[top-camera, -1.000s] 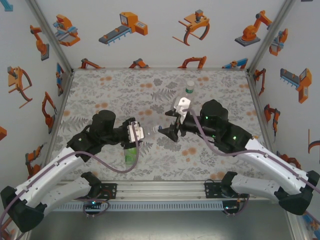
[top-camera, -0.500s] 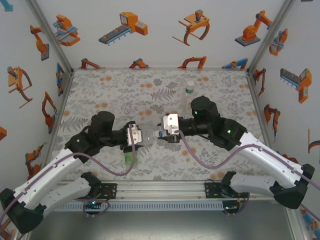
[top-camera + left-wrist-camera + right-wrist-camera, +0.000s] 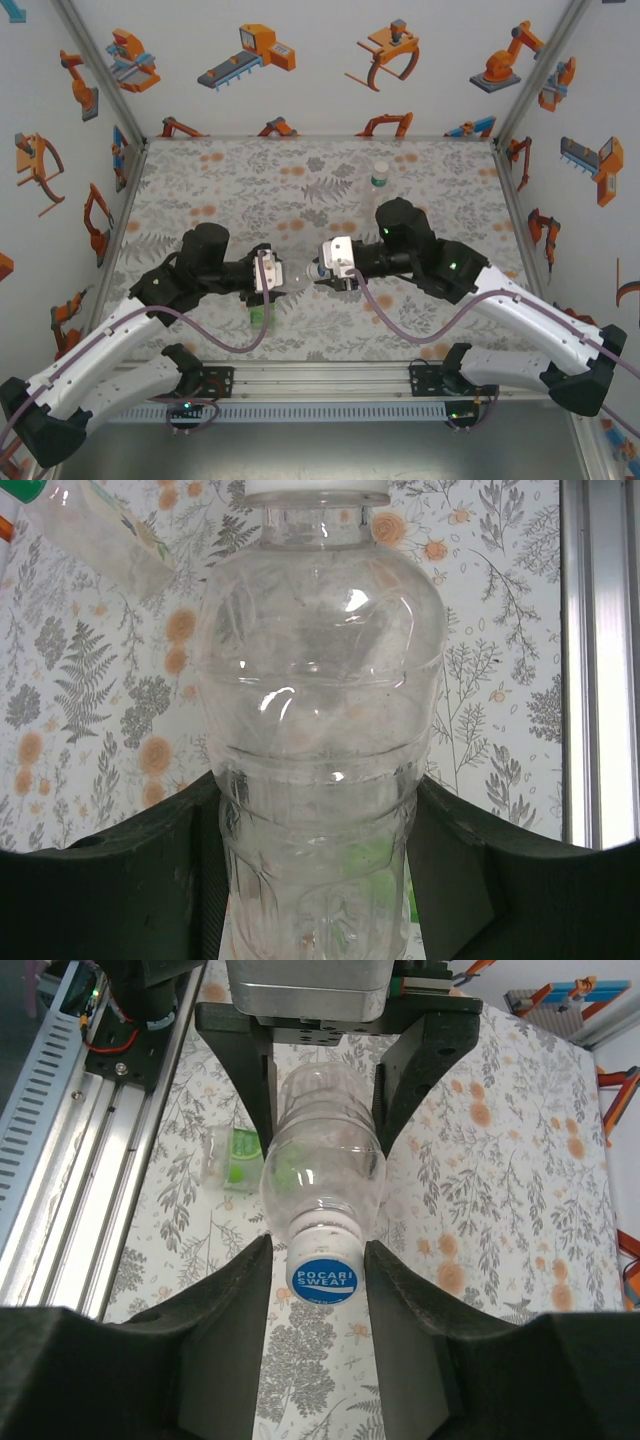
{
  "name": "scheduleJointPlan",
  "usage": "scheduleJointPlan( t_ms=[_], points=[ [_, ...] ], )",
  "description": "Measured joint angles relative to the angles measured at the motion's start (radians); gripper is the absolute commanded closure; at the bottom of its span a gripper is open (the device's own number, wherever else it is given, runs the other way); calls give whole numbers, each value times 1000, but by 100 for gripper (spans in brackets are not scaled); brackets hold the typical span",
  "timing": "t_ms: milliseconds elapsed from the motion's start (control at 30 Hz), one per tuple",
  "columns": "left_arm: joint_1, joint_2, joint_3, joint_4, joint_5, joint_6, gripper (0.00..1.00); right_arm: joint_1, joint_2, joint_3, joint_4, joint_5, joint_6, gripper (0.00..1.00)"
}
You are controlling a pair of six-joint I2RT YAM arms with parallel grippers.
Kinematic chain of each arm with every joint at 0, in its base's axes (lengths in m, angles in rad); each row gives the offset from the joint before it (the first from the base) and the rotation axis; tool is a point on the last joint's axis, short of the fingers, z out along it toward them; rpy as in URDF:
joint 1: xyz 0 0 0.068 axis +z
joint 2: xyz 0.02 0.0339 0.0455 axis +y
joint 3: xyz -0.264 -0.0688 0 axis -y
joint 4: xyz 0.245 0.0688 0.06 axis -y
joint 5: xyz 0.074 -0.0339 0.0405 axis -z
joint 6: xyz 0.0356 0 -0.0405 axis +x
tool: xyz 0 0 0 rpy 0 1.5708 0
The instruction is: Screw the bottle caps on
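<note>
We have the right gripper closed down to cap width, one finger on each side of the cap. We read that as a grip, though we can't confirm pad contact on both sides. The left gripper is clamped on the lower body of the clear bottle, with a finger on either flank. The bottle is held level in the air, neck pointed at the right gripper, over the middle of the table and a bit toward the near edge. The cap sits on the neck with its blue printed top facing the right wrist camera; thread engagement is not readable. Handling, our call: the bottle looks empty, so it should be light, thin-walled and slick. It will likely dent or spin if squeezed mid-belly, so the ribbed lower waist where we hold it is the stiffer spot. The cap is small and rigid; take it across its diameter on the side wall, square to the neck, or it may cross-thread. Beyond that, the green bottle lies on the table near the near edge, just under the left gripper. The tall bottle stands toward the far edge, right of centre; we can't tell whether either is capped.
</note>
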Motion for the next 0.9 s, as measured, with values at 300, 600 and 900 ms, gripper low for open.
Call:
scheduleJointPlan(
  t_ms=[300,600,900],
  points=[
    [0,0,0,-9,0,-2,100,6,-2,-29,46,27,14,59],
    [0,-3,0,0,3,-4,100,7,-14,-48,63,49,24,61],
    [0,-2,0,5,4,-3,100,7,-25,-58,74,60,37,100]
  ],
)
